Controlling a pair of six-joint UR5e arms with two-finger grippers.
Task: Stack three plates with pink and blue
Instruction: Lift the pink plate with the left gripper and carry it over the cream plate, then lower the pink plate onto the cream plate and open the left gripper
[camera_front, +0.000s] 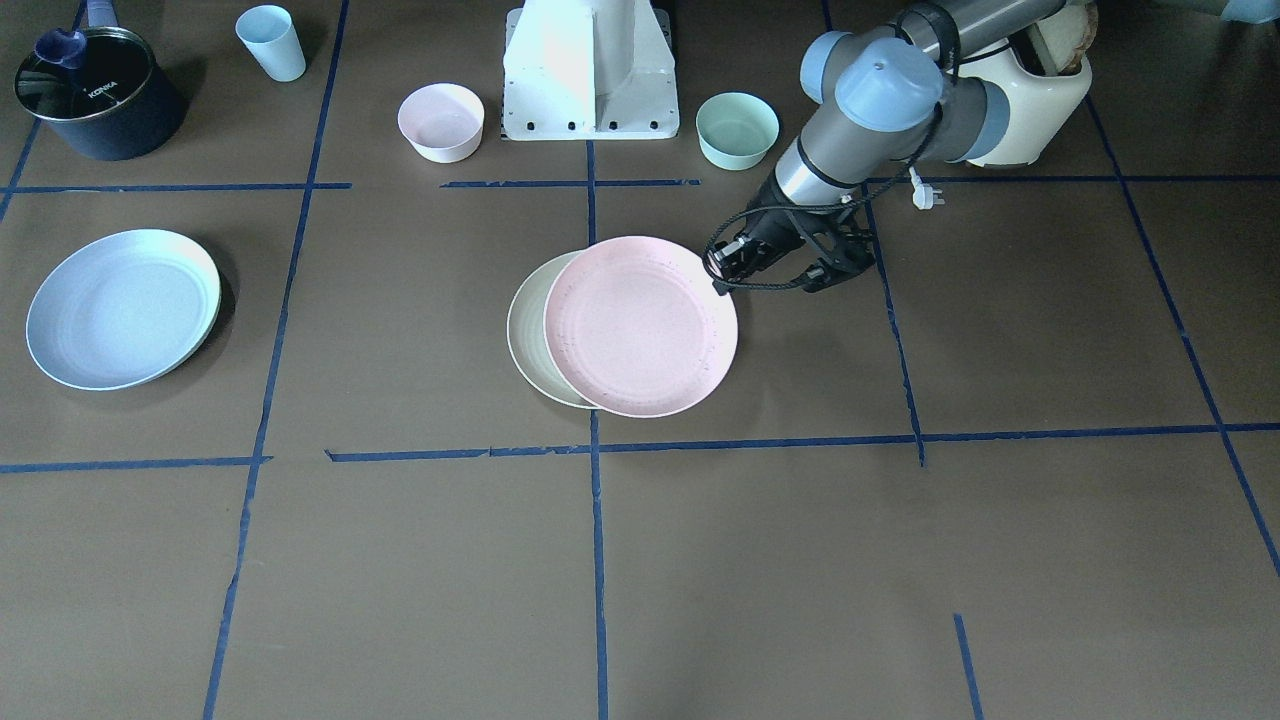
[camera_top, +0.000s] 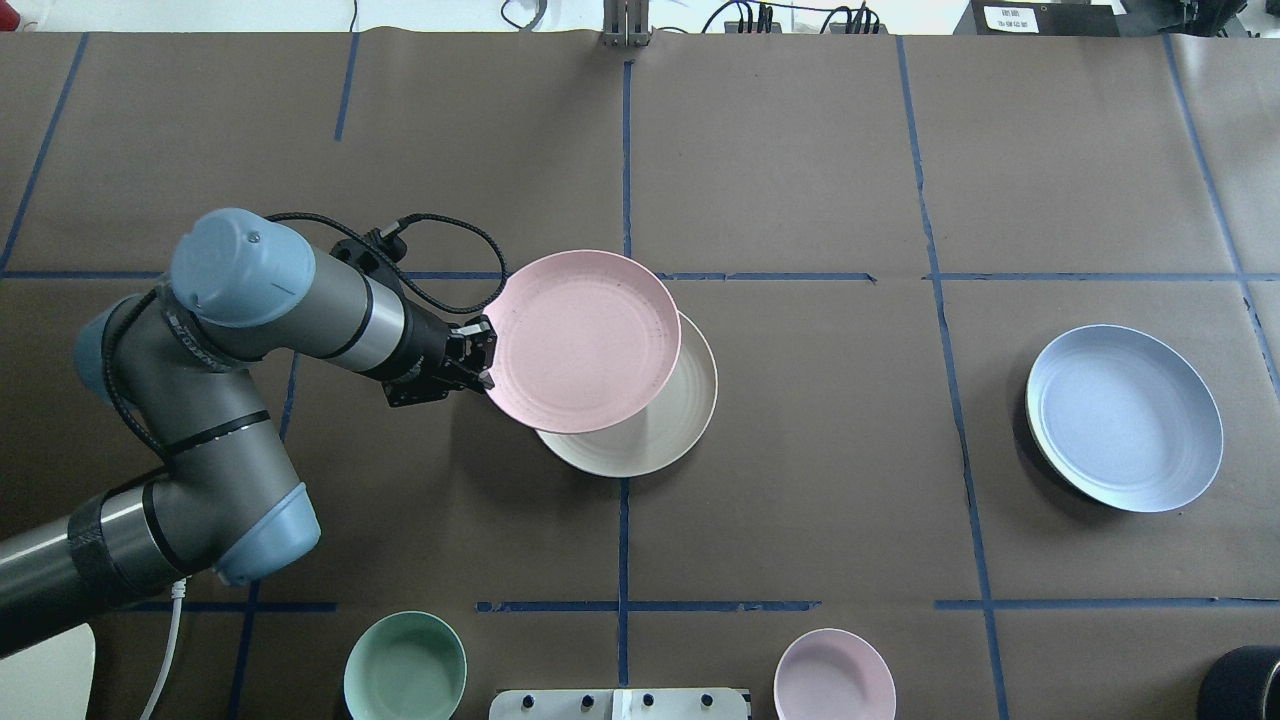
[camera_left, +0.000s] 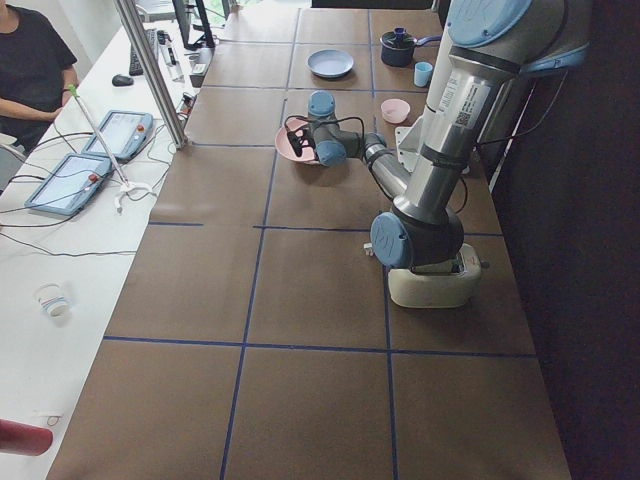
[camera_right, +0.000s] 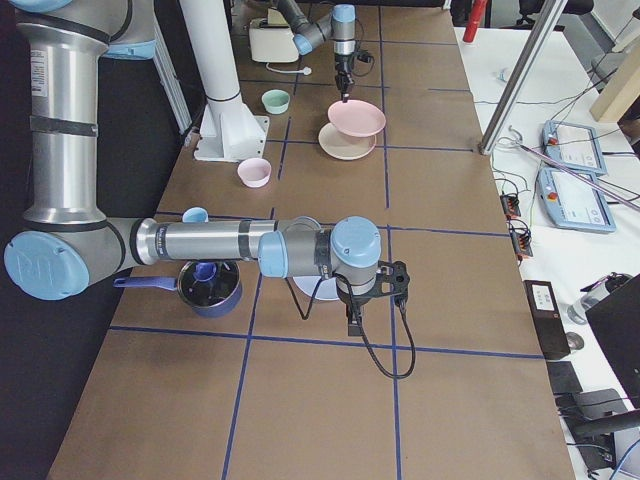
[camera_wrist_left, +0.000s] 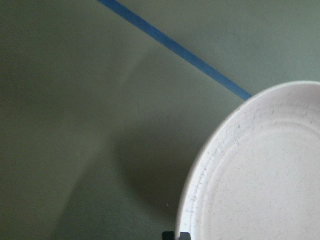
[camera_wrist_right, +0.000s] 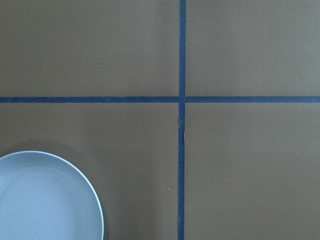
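Left gripper (camera_top: 483, 360) pinches the pink plate (camera_top: 585, 340) by its rim, elbow bent, forearm reaching low across the table. It's overlapping the cream plate (camera_top: 672, 432), off-center. Blue plate (camera_top: 1125, 418) sits well apart. Right gripper (camera_right: 352, 318): it's open.

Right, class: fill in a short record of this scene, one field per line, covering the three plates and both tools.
pink plate: gripped at its rim, over the cream plate, off centre
cream plate: partly covered by the pink plate
blue plate: alone, well apart from the other two
left tool: shut on the pink plate's rim
right tool: near the blue plate; open
stack: not yet complete
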